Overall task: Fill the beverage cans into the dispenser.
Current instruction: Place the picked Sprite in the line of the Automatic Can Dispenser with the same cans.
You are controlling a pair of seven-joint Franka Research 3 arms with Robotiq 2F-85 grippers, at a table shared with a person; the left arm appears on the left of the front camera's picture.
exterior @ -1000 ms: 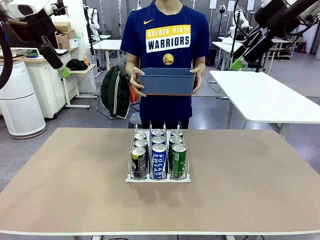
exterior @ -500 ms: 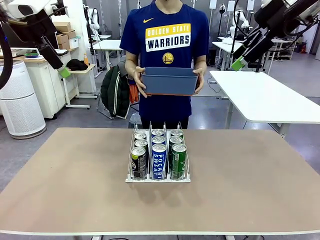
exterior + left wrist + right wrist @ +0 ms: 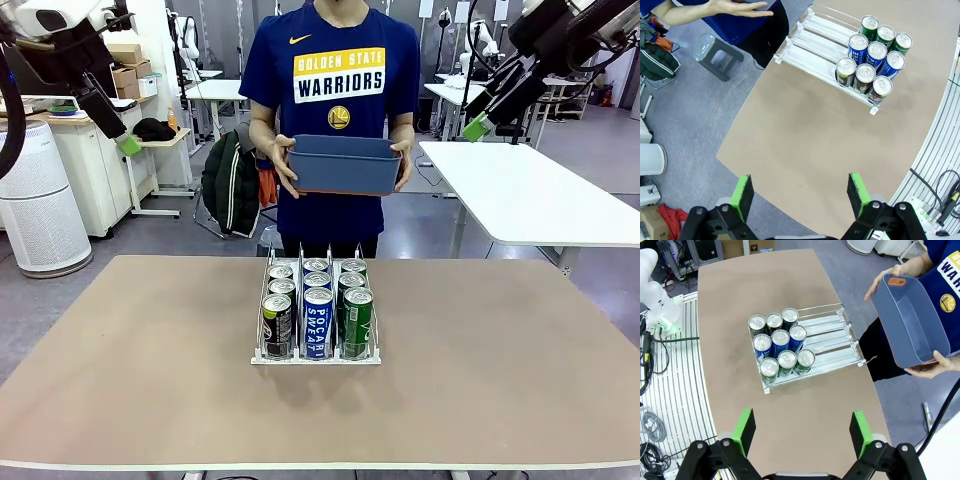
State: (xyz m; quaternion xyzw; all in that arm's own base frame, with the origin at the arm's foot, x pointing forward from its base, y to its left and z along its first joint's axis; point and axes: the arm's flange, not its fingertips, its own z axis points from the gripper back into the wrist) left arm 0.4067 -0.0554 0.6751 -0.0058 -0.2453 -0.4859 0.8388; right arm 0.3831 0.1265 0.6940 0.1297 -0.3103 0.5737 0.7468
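Several beverage cans [image 3: 317,310] stand upright at the near end of the dispenser [image 3: 316,358], a white three-lane rack at the middle of the brown table. From above, the cans [image 3: 874,52] [image 3: 780,345] fill one end of the dispenser [image 3: 810,42] [image 3: 832,340], and the lanes behind them are bare. My left gripper [image 3: 128,145] [image 3: 799,195] hangs open high over the table's left side. High at the right, my right gripper [image 3: 476,128] [image 3: 802,432] is open too. Neither one holds anything.
A person at the far edge holds an empty blue-grey bin [image 3: 340,165] [image 3: 910,325] in both hands at chest height. A grey stool [image 3: 715,55] stands on the floor beside them. A white table [image 3: 530,195] sits at the back right.
The person has shifted the bin slightly to the right and tilted it a little. Both arms and the cans have stayed still.
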